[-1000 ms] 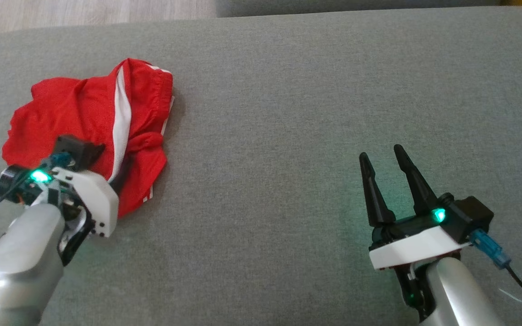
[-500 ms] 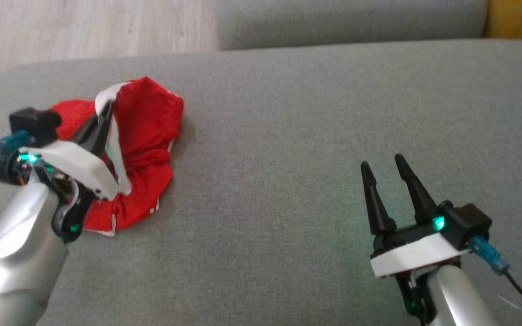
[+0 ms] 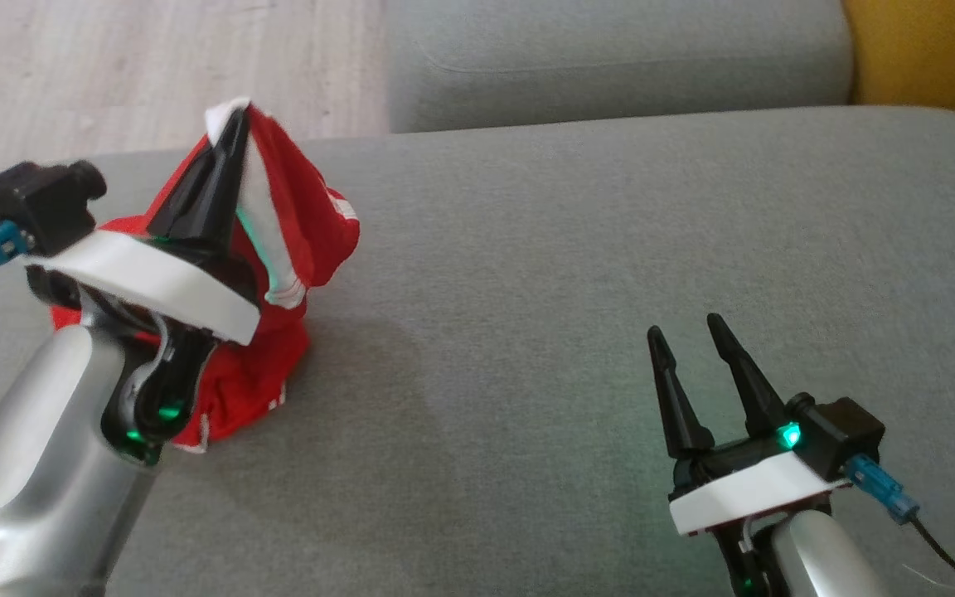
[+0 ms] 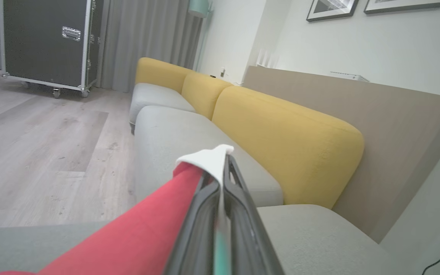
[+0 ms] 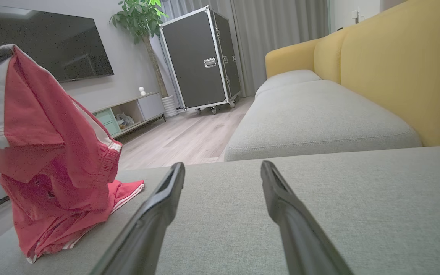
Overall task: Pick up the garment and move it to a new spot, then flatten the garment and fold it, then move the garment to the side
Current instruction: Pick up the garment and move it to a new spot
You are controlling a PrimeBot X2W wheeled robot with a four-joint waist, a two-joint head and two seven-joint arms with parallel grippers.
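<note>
My left claw (image 3: 236, 124) angles up at ten o'clock, clamped on the white-striped edge of the red garment (image 3: 299, 215). The cloth hangs from it, lower folds on the grey sofa (image 3: 569, 290). A second ago the garment lay flat under that claw, which was spread then. My right claw (image 3: 684, 327) sits at four o'clock, fingers apart, unchanged.

Soft even daylight, slight motion blur.

The head camera looks steeply down from close behind the left pincer (image 3: 237, 120) and right pincer (image 3: 684, 326). Each wrist camera sights low past its own pincer's tips, sharing the yellow backrest (image 4: 281, 130) and black case (image 4: 44, 38) ahead.
</note>
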